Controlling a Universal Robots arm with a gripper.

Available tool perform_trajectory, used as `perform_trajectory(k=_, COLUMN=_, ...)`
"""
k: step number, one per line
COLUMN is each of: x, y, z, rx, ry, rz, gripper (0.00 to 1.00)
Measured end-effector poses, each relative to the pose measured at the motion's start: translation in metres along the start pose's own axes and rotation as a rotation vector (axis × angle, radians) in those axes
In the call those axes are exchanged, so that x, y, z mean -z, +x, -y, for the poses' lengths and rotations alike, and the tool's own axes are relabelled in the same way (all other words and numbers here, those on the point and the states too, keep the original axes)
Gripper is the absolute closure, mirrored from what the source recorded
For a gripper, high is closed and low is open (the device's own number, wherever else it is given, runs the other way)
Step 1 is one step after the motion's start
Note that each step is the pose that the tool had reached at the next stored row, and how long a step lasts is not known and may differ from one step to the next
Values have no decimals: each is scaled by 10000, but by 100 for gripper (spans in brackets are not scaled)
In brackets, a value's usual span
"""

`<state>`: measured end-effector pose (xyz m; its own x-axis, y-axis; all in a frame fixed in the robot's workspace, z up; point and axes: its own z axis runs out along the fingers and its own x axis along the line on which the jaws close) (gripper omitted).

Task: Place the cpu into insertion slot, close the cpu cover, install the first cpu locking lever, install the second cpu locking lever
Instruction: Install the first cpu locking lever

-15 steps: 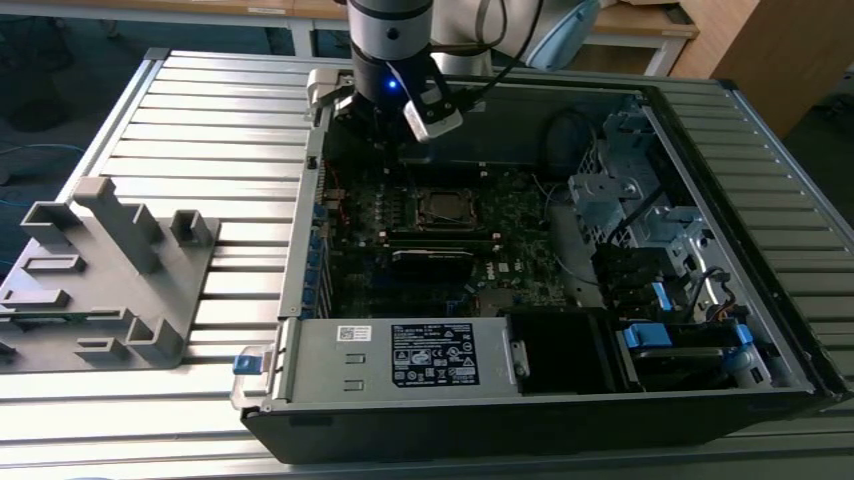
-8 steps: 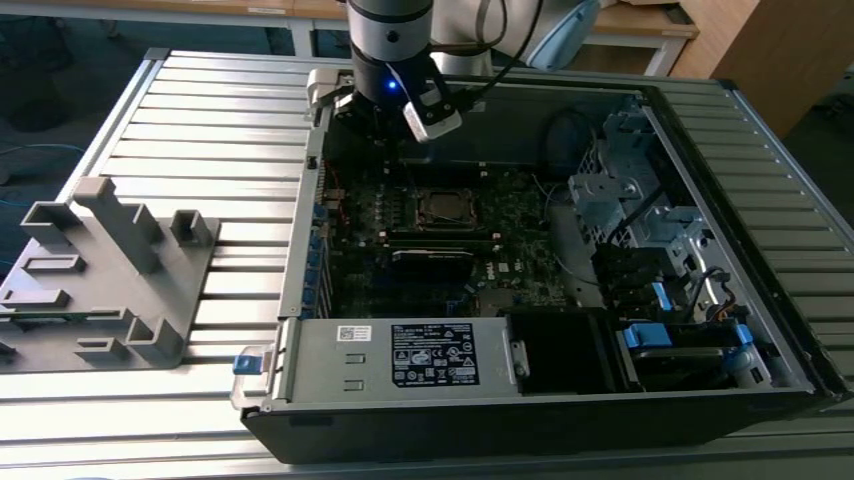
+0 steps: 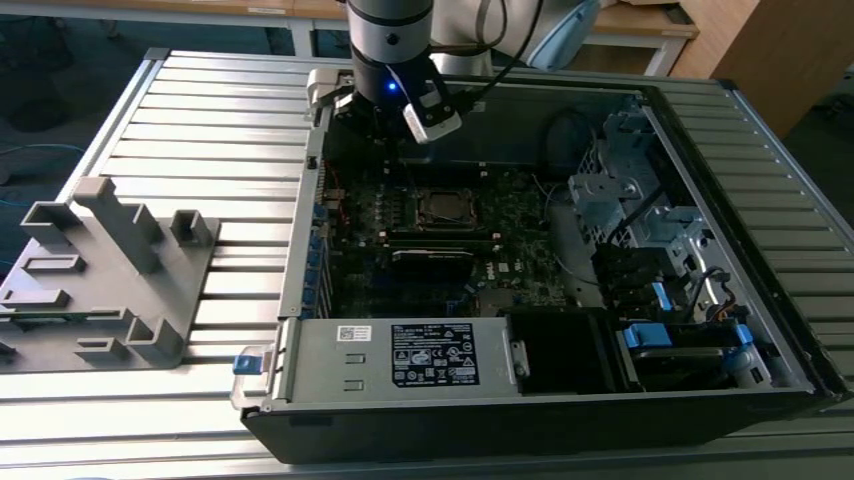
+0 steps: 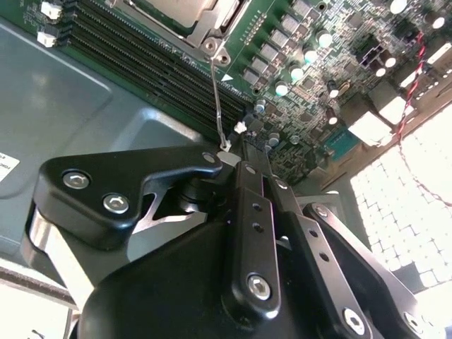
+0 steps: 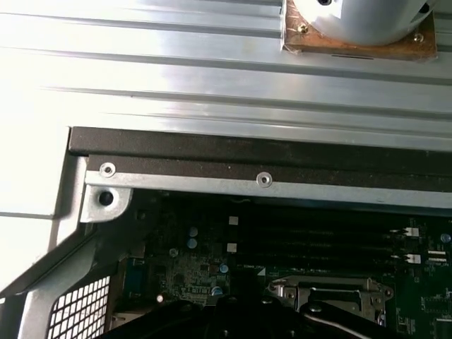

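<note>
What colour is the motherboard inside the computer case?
The motherboard is dark green, clearest in the second wrist view.

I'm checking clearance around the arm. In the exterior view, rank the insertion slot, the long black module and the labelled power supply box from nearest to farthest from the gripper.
1. insertion slot, middle of the view, closest to the gripper.
2. long black module, just beyond the slot.
3. labelled power supply box, lowest in the view, farthest off.

The arm (image 3: 390, 40) is grey and black, with a blue light (image 3: 390, 88). The black gripper (image 4: 240, 166) is studded with silver screws (image 4: 258, 284).
</note>
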<state>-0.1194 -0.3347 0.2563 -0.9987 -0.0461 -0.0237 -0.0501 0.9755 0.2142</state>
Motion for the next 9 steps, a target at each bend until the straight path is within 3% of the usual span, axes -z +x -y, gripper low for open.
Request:
perform_trajectory(k=3, x=-1, y=0, z=-1, rx=-1, ry=-48, rz=4, gripper=90)
perform_trajectory(k=9, x=-3, y=-19, z=1, rx=-1, ry=-48, rz=3, gripper=90)
